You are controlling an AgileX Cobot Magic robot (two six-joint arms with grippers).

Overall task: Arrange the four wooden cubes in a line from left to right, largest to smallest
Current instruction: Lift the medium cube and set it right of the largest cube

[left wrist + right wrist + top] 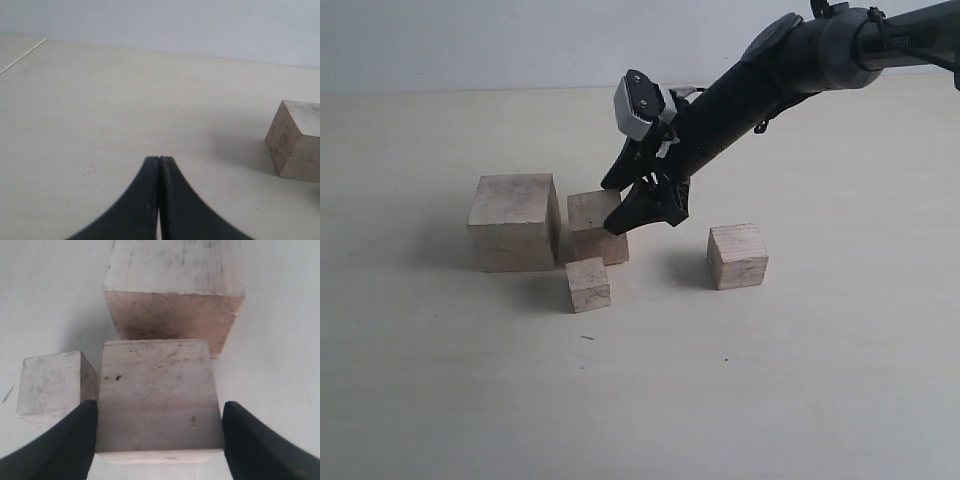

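Note:
Four wooden cubes lie on the pale table. The largest cube [515, 220] [172, 290] stands at the left. Against its right side sits the second-largest cube [590, 215] [157, 385]. My right gripper [610, 207] [159, 409] reaches down from the upper right, and its black fingers [75, 435] press both sides of this cube. The smallest cube [588, 284] [50, 382] lies just in front of it. A mid-sized cube [737, 256] stands alone at the right. My left gripper [160, 159] is shut and empty over bare table, with one wooden cube [295, 145] off to its side.
The tabletop [800, 380] is a plain pale surface with a white wall behind it. A thin pale line [22, 56] marks the table in the left wrist view. The right arm [800, 60] slants across the upper right of the exterior view.

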